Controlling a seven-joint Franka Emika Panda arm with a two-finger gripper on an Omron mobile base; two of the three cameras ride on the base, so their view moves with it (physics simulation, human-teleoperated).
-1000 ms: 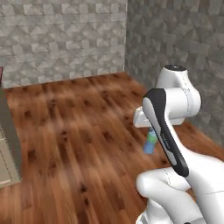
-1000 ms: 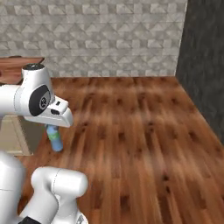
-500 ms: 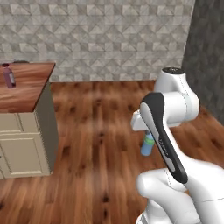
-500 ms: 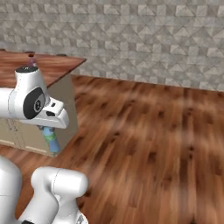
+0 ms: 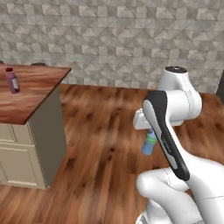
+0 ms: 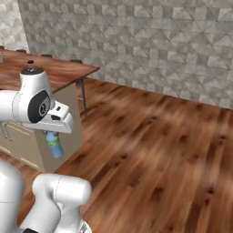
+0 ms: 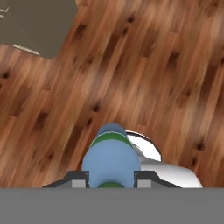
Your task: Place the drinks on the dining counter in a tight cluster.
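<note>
At the far left of the left base view the dining surface (image 5: 30,94) now stands in plain sight, its reddish wood top on a beige base, with the purple-capped bottle (image 5: 12,80) upright about halfway back. A second ago that view held nothing but floor and a sliver of beige cabinet, and half a second ago the island already stood large along the left side. The whole picture has swung, so the base has turned and the things themselves have not moved. The robot therefore appears to be mid-transit, bringing the island into reach before any placing can start.

Further right, the light-blue bottle (image 5: 149,143) hangs upright below the white wrist, over bare floor and well apart from the island. The hand view shows it end-on, with the pincer (image 7: 111,178) clamped on it, one dark finger (image 7: 78,179) pressed to each side of its body, as it was a second ago. In the right base view the same bottle (image 6: 54,144) hangs in front of the island's beige end panel.

The room is wood-plank floor (image 5: 100,144) running back to a grey patterned stone wall (image 5: 118,39). The slim dark-brown bottle cannot be made out.
</note>
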